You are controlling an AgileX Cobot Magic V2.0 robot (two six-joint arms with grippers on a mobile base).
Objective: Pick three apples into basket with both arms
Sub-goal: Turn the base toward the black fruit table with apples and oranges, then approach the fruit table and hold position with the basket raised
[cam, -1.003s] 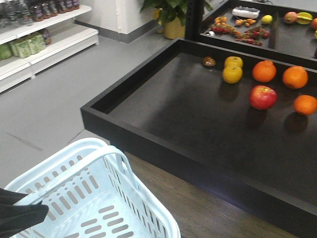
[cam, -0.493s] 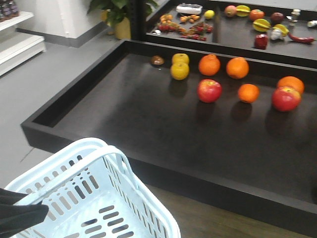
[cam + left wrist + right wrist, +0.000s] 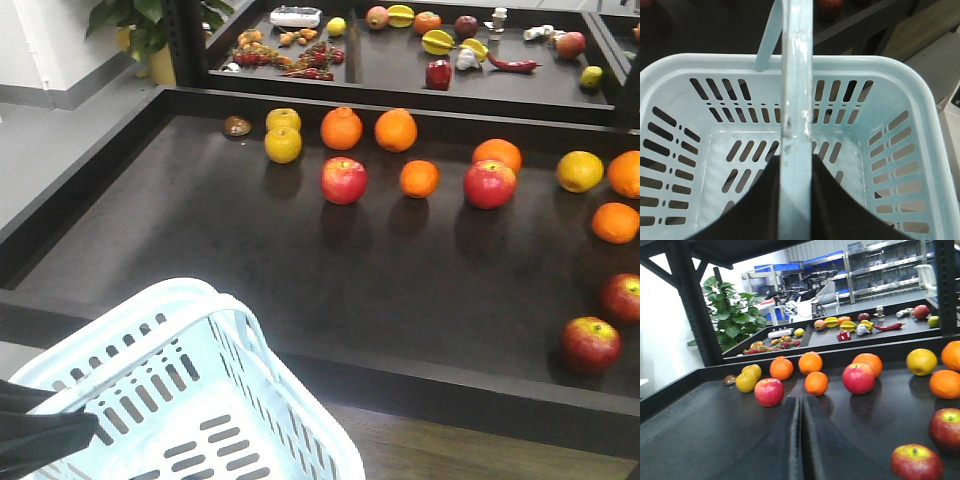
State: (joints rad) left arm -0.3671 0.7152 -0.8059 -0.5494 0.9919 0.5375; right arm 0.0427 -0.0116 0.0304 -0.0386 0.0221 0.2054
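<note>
- Apples (image 3: 916, 462): two dark red ones, yellow-green at the stem, lie on the black tray (image 3: 200, 230). They are ahead of the right gripper's (image 3: 800, 401) fingertips and well to their right, just beside one another. None shows in the basket (image 3: 850, 62).
- The right fingers are pressed together with nothing between them. If they went in like that, they would likely shove an apple and set it rolling into its neighbour.
- The brighter pink-red apples (image 3: 769, 392) sit almost straight ahead of those fingertips, with oranges (image 3: 816, 383) around them. A straight reach risks taking the wrong fruit.
- The left gripper (image 3: 796, 165) is clenched on the basket's handle (image 3: 796, 100), one finger on each side, with the basket hanging below. A swing or tilt could make a dropped apple miss or bounce out.
- The tray's raised rim stands between fruit and basket, so a low carry could clip it.
- Hidden: a third dark apple cannot be made out. The farther of the two is cut by the frame edge in both views. The left fingertips vanish behind the handle, and the basket's near end is out of frame.
</note>
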